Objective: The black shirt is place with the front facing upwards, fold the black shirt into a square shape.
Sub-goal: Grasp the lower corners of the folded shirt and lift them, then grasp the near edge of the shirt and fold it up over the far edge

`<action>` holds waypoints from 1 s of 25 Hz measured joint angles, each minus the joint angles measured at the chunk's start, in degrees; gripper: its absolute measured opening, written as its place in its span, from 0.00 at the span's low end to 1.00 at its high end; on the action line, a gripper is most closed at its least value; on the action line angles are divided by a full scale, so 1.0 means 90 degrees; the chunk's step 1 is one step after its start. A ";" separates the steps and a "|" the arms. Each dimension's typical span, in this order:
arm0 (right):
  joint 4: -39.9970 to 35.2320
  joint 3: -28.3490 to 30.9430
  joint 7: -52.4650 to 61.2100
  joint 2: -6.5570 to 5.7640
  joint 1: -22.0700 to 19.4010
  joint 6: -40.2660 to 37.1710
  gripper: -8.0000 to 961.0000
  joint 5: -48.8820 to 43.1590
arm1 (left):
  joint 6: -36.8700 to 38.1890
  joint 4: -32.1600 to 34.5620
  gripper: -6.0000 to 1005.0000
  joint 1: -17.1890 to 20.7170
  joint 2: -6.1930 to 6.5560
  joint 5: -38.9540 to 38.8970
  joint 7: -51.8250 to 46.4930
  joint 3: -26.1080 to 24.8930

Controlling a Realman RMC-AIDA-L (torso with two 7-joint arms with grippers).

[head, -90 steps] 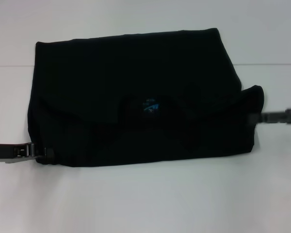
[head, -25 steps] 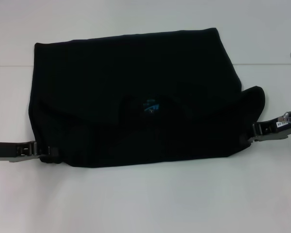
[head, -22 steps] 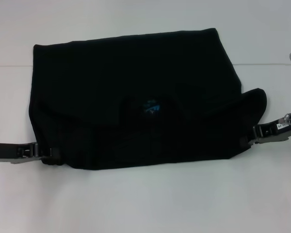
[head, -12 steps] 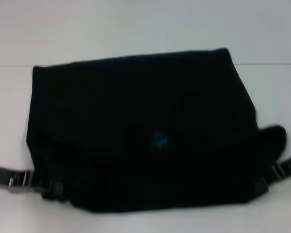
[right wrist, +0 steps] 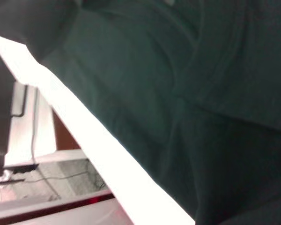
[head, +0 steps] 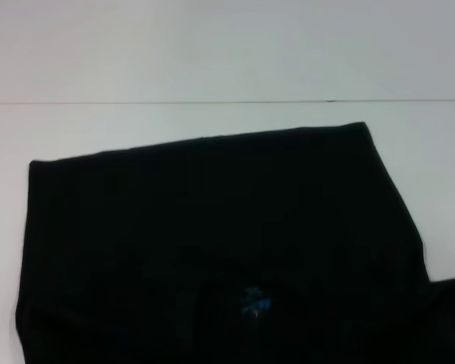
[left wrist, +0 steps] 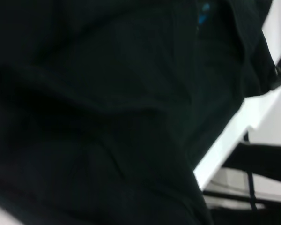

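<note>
Neither my left nor right gripper shows in the head view, and both wrist views are filled with cloth; the left is most likely clamped on the shirt, but I cannot tell whether the right is. The shirt lies on the white table [head: 212, 53] as a wide black rectangle from centre down to 6 o'clock, with its blue label [head: 254, 303] near 6 and its far edge tilted, higher toward 1 o'clock. My judgement for this fold: move both corners together and level, lay the edges flush, and smooth the soft matte fabric, which wrinkles and sags easily.
</note>
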 joint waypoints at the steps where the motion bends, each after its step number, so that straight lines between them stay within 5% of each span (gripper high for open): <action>1: 0.0000 -0.0018 -0.0019 0.0027 -0.0006 -0.0024 0.02 0.0000 | 0.0093 0.0000 0.06 0.0000 -0.0012 0.0016 0.0055 0.0054; 7: -0.0001 0.0316 -0.0086 0.0073 -0.0005 0.0102 0.02 0.0127 | 0.0091 0.0019 0.06 -0.0066 0.0010 -0.0149 0.0237 -0.0437; 16: 0.0088 0.2513 0.0576 -0.0391 0.0044 0.0264 0.02 0.1980 | -0.0648 -0.0064 0.06 -0.0161 0.0238 -0.1008 -0.0174 -0.3422; 20: 0.0399 0.3007 0.0855 -0.0323 -0.0076 0.1175 0.02 0.3023 | -0.1566 -0.0390 0.06 0.0027 0.0163 -0.1481 -0.0308 -0.4339; 25: 0.1194 0.3140 0.0499 -0.0091 -0.0199 0.2819 0.02 0.3997 | -0.2765 -0.0932 0.06 0.0308 -0.0044 -0.2358 0.0006 -0.4683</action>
